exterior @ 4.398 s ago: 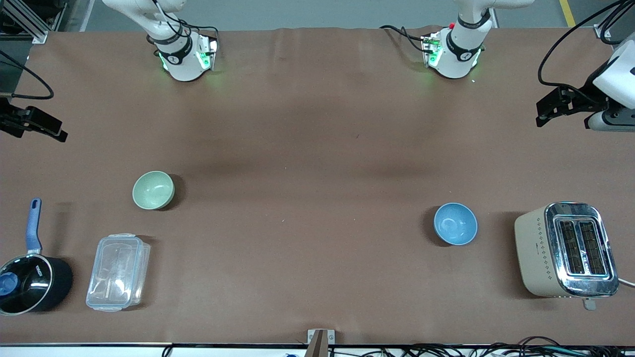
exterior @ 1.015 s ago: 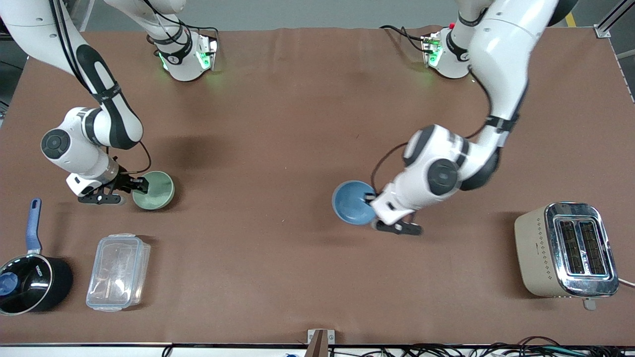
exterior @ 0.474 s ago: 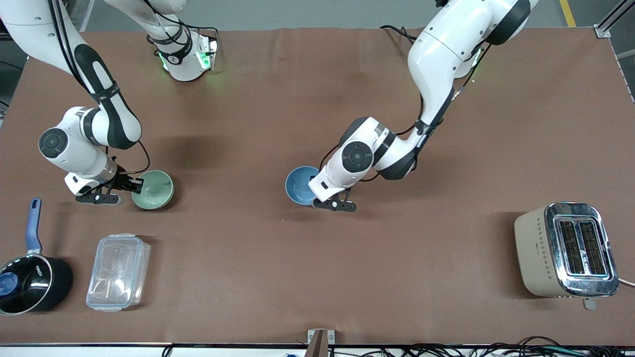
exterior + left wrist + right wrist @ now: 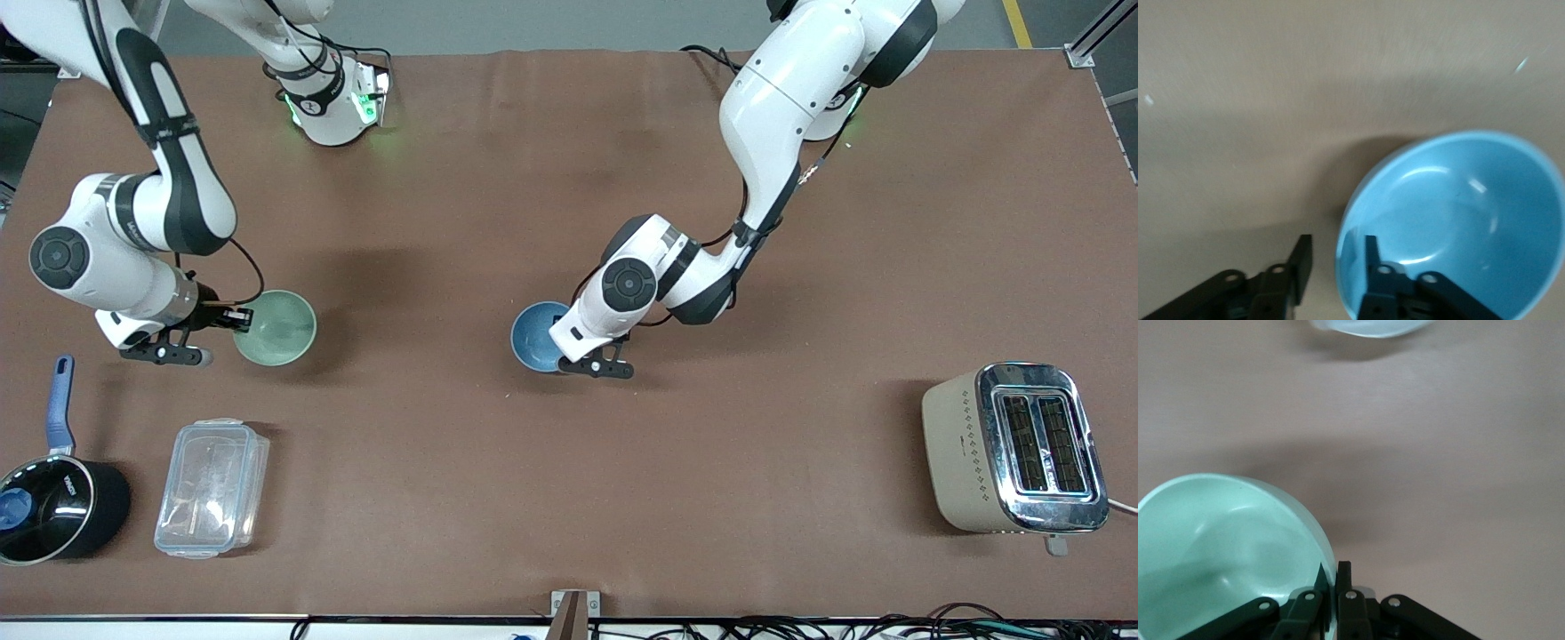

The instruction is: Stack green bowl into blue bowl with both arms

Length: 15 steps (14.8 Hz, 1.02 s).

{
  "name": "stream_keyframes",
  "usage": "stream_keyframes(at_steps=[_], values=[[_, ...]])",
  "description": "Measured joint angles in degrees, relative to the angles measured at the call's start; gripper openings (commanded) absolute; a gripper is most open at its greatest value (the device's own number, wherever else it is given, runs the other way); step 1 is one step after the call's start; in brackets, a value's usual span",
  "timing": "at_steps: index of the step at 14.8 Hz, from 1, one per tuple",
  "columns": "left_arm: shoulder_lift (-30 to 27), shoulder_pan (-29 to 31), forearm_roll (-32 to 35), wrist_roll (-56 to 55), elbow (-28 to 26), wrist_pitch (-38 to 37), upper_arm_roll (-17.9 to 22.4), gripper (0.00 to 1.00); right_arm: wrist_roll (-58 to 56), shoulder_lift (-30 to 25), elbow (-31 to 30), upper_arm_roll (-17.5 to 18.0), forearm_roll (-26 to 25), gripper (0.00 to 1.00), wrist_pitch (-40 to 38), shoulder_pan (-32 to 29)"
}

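1. Right hand (image 4: 233, 317) was clamped on the 9 o'clock rim of the green bowl (image 4: 276, 327). The bowl looked just clear of the surface (image 4: 533, 498), toward its 9 o'clock edge. A rim pinch suits carrying.
2. Left hand (image 4: 565, 348) straddled the 4 o'clock rim of the blue bowl (image 4: 532, 333), fingers apart. The bowl sat near centre, likely as receiver.
3. Both bowls were empty.

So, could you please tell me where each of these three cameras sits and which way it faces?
Front view: high across the table, facing both arms; shows the green bowl, blue bowl, toaster.
Left wrist view: on the left arm, looking down past the left pincer, whose fingers straddle the blue bowl's rim.
Right wrist view: on the right arm, past the right pincer, clamped on the green bowl.
Shared: each bowl appears in the front view and one wrist view.
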Motion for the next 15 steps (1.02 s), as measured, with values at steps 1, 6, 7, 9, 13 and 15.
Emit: stream_keyframes(at_steps=[1,6,7,9,13,15], values=[[-1.5,-0.1,0.1,0.0,0.9,-1.4,1.4,1.0,4.1,-0.8,0.7,0.1,0.0,0.0,-1.4,2.8],[-18.7,3.0,0.3,1.1,3.2,-18.5,12.7,1.0,26.8,-1.3,3.4,0.6,1.2,0.0,-1.9,19.6],[-22.1,4.9,0.3,2.5,3.1,-21.2,13.8,1.0,30.0,-0.9,4.6,0.6,3.4,0.0,-1.9,22.9],[-27.5,9.4,0.3,8.0,2.8,-25.9,14.4,1.0,34.9,1.0,8.0,0.6,6.1,0.0,-1.9,27.9],[-34.2,16.5,0.3,20.5,2.3,-34.7,14.5,1.0,42.4,9.1,15.3,0.5,6.9,0.0,0.2,34.2],[-36.3,18.8,0.3,25.8,2.0,-36.9,14.4,1.0,44.6,12.8,17.0,0.5,6.9,0.0,3.4,36.5]])
